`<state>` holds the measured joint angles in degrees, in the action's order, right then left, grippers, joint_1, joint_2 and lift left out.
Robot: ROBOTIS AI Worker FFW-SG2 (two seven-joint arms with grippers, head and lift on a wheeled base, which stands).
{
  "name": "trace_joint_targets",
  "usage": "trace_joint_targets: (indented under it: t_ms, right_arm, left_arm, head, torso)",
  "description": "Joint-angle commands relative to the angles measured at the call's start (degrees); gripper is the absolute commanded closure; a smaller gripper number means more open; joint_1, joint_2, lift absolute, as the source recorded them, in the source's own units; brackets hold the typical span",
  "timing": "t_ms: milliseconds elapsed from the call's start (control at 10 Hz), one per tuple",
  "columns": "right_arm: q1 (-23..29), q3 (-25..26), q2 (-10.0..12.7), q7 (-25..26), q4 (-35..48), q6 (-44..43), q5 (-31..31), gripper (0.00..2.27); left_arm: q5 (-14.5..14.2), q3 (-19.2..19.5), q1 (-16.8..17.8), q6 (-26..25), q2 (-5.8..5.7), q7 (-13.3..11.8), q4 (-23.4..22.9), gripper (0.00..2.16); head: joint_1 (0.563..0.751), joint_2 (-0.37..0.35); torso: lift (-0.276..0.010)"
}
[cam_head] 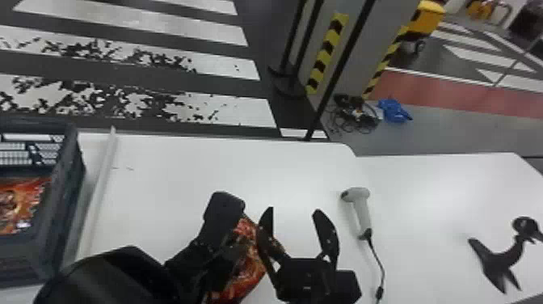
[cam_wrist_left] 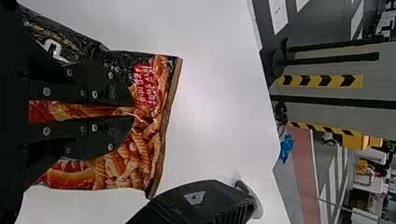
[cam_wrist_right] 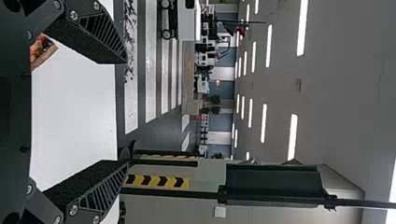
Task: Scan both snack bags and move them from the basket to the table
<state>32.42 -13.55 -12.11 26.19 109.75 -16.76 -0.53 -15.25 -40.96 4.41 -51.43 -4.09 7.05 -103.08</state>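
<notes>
Left hand (cam_head: 238, 251) of mine is closed on the black-and-orange snack bag (cam_head: 252, 269), with the scanner (cam_head: 362, 210) off to its right. Seen from the left wrist, the two fingers of that left hand (cam_wrist_left: 133, 115) lie nearly together, a narrow strip of printed bag showing between them and the sealed edge reaching out past the tips.

Working across from the far left, I have the dark grey basket (cam_head: 70, 190), well apart from the scanner. Inside its openwork walls lies the other snack bag (cam_head: 20, 206), orange side showing. A pale raised strip (cam_head: 103, 174) runs just beside the basket, on the side towards the scanner.

Between the held bag and the scanner is my right hand (cam_head: 296, 209), empty, its fingers spread wide. One finger overlaps the edge of the held bag from the head camera; I can't tell whether they touch. The scanner itself lies on the white bench (cam_head: 173, 161), near the right hand, its cable (cam_head: 377, 262) trailing back towards me. Farthest right, well apart from the scanner, I see a black stand (cam_head: 503, 258). On the floor beyond the scanner sit tangled cables (cam_head: 355, 115) and a blue item (cam_head: 394, 110).
</notes>
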Motion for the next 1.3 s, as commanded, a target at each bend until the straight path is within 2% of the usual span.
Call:
trace_joint_targets:
  t_ms: [0,200,400,600,700,800,1200]
  right_arm:
    - [0.18,-0.07,-0.02,0.00,0.11,-0.33,0.00,0.16]
    - [0.27,-0.25,-0.11,0.00,0.64,-0.33,-0.09,0.16]
    - [0.45,-0.25,-0.20,0.00,0.81,-0.33,-0.09,0.16]
    - [0.54,-0.16,-0.28,0.00,0.81,-0.33,-0.09,0.16]
    - [0.54,-0.07,-0.28,0.00,0.72,-0.33,0.00,0.16]
    - [0.45,-0.07,-0.37,0.00,0.72,-0.33,0.09,0.16]
    - [0.54,-0.16,-0.37,-0.08,0.46,-0.33,-0.09,0.16]
  left_arm:
    - [1.10,0.26,-0.71,-0.03,-0.39,0.16,-1.15,0.00]
    - [1.46,1.40,-1.77,-0.21,-1.10,0.42,-4.93,0.03]
    - [3.65,1.58,-2.03,-0.56,-1.89,1.47,-6.78,0.03]
    - [5.32,2.46,-2.91,-0.39,-4.26,3.14,-8.10,0.03]
    - [6.64,2.81,-3.35,-0.39,-6.02,3.58,-9.24,0.03]
    - [6.73,3.69,-3.70,-0.21,-7.78,3.85,-10.47,0.03]
    - [8.75,9.14,-8.27,1.37,-15.60,7.45,-19.43,0.03]
  head:
    - [0.695,-0.350]
    - [0.695,-0.350]
    - [0.695,-0.350]
    - [0.695,-0.350]
    - [0.695,-0.350]
    - [0.695,-0.350]
    - [0.695,-0.237]
  torso:
    - [-0.098]
    - [-0.098]
    - [-0.098]
    - [-0.098]
    - [-0.098]
    - [-0.098]
    - [-0.098]
